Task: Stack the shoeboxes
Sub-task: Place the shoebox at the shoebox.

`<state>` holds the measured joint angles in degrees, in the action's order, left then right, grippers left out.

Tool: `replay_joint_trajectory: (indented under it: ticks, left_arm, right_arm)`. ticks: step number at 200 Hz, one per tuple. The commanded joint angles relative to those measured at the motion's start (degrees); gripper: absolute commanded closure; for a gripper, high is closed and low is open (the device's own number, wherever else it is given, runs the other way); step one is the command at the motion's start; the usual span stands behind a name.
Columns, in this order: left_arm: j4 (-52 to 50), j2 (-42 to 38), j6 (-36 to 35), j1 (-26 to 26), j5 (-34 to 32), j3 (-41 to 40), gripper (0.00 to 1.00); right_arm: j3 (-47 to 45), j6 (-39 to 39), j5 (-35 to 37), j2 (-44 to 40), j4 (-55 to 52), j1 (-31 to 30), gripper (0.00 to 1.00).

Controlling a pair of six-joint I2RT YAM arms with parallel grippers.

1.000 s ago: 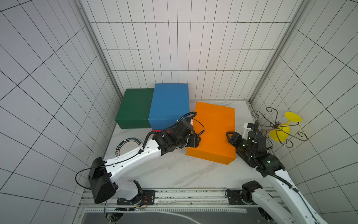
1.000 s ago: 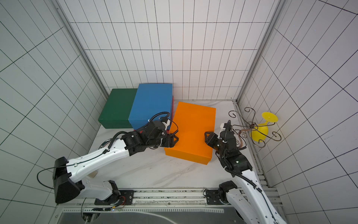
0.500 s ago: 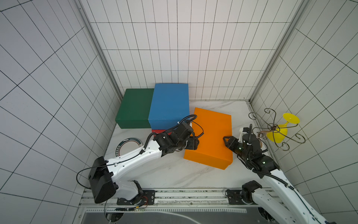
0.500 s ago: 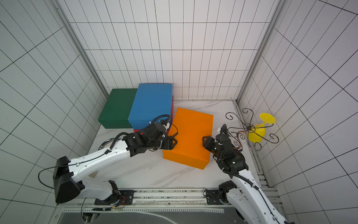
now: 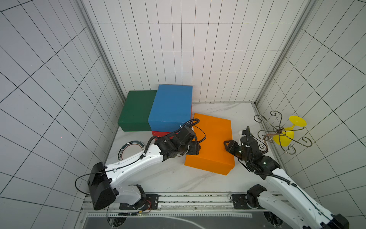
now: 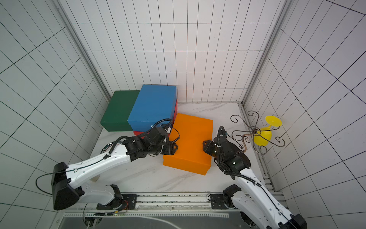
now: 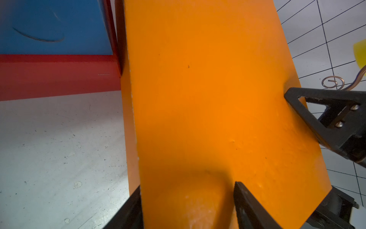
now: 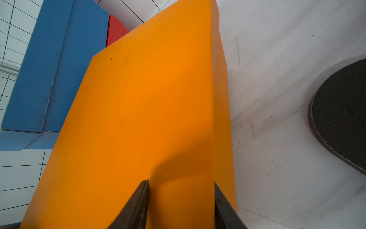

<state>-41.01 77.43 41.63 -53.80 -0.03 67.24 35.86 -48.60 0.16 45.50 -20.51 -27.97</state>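
Observation:
An orange shoebox (image 5: 213,138) (image 6: 190,138) sits mid-table, held between both arms. My left gripper (image 5: 198,148) (image 7: 187,188) straddles its left long edge. One finger lies over the lid, the other beside the wall. My right gripper (image 5: 226,143) (image 8: 180,183) is shut on the opposite edge in the same way. I cannot tell whether the box touches the table. At the back left, a blue shoebox (image 5: 171,107) lies on a red shoebox (image 5: 158,133). A dark green shoebox (image 5: 136,109) stands beside them against the wall.
A curly wire stand (image 5: 279,130) with a yellow cup (image 5: 287,136) sits at the right wall. A round ring (image 5: 131,149) lies on the table left of my left arm. A black mat (image 8: 342,111) lies under the right arm. Tiled walls close three sides.
The orange shoebox and both grippers have shifted left and toward the front edge, away from the wire stand. The blue and red shoeboxes have turned slightly; the green one has not moved.

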Motion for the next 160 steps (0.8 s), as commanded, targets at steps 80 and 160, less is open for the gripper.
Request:
replay_joint_trajectory:
  ticks: [80, 160]
  left_arm:
    - [19.2, 1.4, -2.6, -3.4, 11.0, 12.1, 0.34]
    - [17.2, 2.7, -6.0, -3.4, 8.3, 20.0, 0.33]
  right_arm:
    - [18.3, 5.9, -11.9, 3.4, 3.2, -7.2, 0.54]
    - [26.9, 9.0, -10.6, 6.8, 1.2, -7.8, 0.54]
